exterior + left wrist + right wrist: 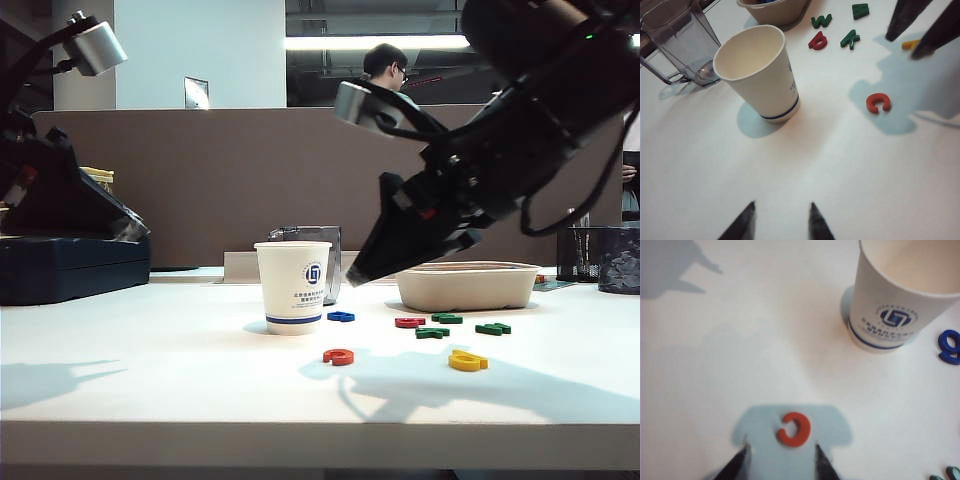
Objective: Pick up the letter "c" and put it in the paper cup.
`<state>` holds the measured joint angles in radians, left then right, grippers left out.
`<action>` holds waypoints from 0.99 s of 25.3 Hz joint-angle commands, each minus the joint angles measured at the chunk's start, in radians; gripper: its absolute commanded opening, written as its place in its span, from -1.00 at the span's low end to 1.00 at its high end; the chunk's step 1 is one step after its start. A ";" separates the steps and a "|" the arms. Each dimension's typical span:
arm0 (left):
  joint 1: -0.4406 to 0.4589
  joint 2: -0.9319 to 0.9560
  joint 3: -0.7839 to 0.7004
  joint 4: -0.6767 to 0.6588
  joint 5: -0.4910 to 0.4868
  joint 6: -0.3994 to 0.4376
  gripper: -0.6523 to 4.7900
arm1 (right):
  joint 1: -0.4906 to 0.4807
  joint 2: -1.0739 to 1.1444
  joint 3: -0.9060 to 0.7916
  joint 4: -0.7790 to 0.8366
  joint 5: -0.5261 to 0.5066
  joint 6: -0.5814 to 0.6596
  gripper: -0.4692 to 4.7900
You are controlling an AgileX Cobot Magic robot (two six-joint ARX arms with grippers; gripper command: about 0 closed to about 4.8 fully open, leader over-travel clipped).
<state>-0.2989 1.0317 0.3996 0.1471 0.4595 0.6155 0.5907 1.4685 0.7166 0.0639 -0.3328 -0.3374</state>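
The letter "c" point(794, 429), small, flat and orange-red, lies on the white table point(150, 380) to the right of the paper cup and nearer the front, also seen as the "c" point(338, 356) point(878, 102). The paper cup point(292, 287) point(758, 70) point(900, 295) stands upright and looks empty. My right gripper point(781, 446) hangs open above the table, the "c" lying just ahead of its fingertips and between their lines. From outside, the right gripper point(355, 278) slants down beside the cup. My left gripper point(782, 204) is open, high over bare table short of the cup, holding nothing.
A beige tray point(467, 286) sits behind the loose letters: blue point(340, 316), dark red point(409, 322), green ones point(446, 318) and yellow point(467, 361). A clear container point(675, 40) stands behind the cup. A mesh pen holder point(580, 250) is at far right.
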 commanded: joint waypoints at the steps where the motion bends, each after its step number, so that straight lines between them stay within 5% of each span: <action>1: -0.002 0.001 0.003 0.023 0.014 -0.050 -0.28 | 0.003 0.027 0.020 0.010 -0.002 0.005 -0.22; 8: -0.003 0.006 0.003 0.105 0.058 -0.234 -0.28 | 0.003 0.061 0.023 0.004 -0.003 0.023 -0.22; 25: -0.147 0.092 0.004 0.164 -0.012 -0.224 -0.28 | 0.003 0.115 0.023 0.030 -0.007 0.024 -0.22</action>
<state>-0.4458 1.1248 0.4004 0.2859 0.4522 0.3882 0.5911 1.5856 0.7334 0.0742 -0.3347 -0.3183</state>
